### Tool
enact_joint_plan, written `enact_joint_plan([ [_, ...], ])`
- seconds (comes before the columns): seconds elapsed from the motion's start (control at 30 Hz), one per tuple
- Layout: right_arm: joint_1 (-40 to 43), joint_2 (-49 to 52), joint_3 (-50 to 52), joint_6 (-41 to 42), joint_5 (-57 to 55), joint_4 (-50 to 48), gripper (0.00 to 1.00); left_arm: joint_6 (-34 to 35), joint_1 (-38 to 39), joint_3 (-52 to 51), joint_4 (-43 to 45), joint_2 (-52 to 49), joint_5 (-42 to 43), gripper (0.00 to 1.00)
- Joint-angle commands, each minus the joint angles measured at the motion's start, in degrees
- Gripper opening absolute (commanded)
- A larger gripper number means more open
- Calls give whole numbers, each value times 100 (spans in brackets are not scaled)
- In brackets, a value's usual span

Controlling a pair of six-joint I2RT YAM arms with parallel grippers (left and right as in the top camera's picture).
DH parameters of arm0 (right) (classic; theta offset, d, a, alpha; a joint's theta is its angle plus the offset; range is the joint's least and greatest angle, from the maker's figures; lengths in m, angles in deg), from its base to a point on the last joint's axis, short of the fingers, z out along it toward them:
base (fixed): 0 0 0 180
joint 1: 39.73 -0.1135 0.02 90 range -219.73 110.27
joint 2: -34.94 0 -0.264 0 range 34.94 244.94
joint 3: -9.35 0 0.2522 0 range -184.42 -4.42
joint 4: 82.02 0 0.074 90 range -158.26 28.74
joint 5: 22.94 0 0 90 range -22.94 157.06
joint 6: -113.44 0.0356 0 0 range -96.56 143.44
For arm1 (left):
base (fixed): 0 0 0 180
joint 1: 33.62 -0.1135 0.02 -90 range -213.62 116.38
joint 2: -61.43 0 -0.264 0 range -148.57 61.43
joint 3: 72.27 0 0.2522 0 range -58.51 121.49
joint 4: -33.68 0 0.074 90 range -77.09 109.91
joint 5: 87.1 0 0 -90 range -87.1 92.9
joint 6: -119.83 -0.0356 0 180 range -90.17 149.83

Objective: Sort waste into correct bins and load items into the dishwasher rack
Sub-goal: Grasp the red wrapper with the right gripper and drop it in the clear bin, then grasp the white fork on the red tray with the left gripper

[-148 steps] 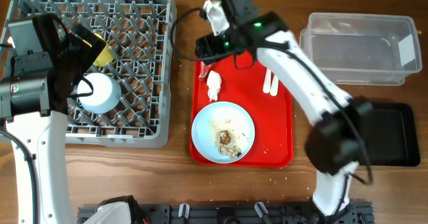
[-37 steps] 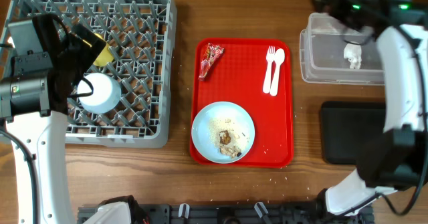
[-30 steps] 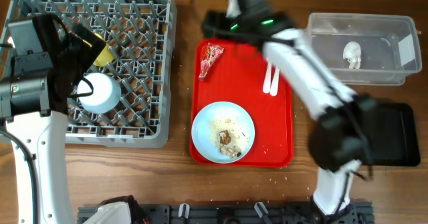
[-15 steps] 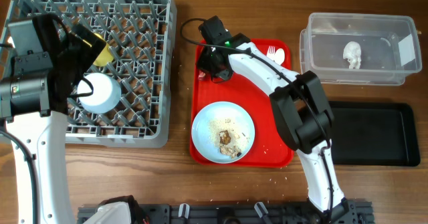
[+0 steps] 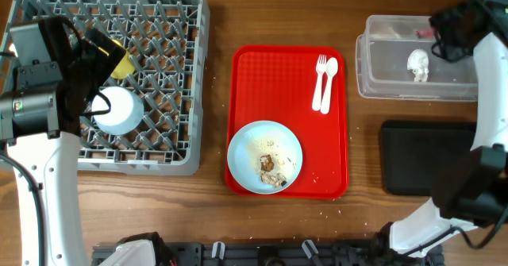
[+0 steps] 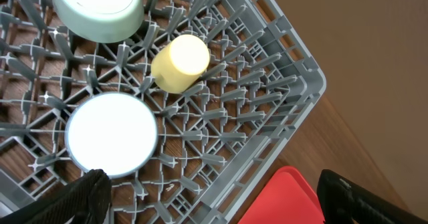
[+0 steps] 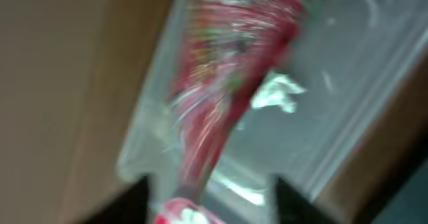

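Observation:
The red wrapper [image 7: 234, 77] hangs blurred between the spread fingers of my right gripper [image 7: 208, 200], over the clear tub [image 7: 348, 83]. From overhead the right gripper [image 5: 446, 29] is at the tub's [image 5: 389, 87] back edge, with the wrapper [image 5: 425, 33] beside it and the white napkin [image 5: 418, 65] inside. The pale blue plate [image 5: 246, 151] holds food scraps [image 5: 270, 164] on the red tray. The fork and spoon [image 5: 324, 82] lie there too. My left gripper [image 6: 210, 197] is open and empty above the rack [image 6: 267, 83], which holds the yellow cup [image 6: 179, 63], green bowl [image 6: 98, 10] and blue bowl [image 6: 112, 134].
The red serving tray [image 5: 270, 75] lies mid-table. The black tray [image 5: 425, 159] sits at the right, below the tub. My left arm [image 5: 40, 99] covers the rack's [image 5: 167, 28] left side. Crumbs dot the plate.
The right arm swung from the red tray's back left corner to the clear tub at the far right. The wrapper is gone from the tray. The left arm has not moved.

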Motion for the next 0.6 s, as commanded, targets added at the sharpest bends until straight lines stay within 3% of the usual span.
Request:
enact_joint_plan([
  [0.0, -11, 264, 111, -1019, 249, -186, 100, 55, -31, 15, 11, 22, -76, 100],
  [0.1, -9, 164, 105, -1486, 662, -188, 100, 55, -31, 15, 11, 22, -76, 100],
  [0.2, -96, -122, 105, -2531, 2546, -317, 100, 55, -31, 15, 11, 22, -76, 100],
  [0.27, -531, -254, 105, -3661, 3873, -494, 100, 55, -31, 15, 11, 22, -76, 100],
  [0.37, -1834, -173, 116, -3882, 2656, -127, 100, 55, -31, 15, 11, 22, -76, 100],
  [0.47, -3001, 55, 127, -2728, 608, 98, 100, 55, -31, 15, 11, 22, -76, 100],
  [0.57, -3598, 234, 127, -2227, -223, 96, 100, 57, -31, 15, 11, 22, -63, 100],
])
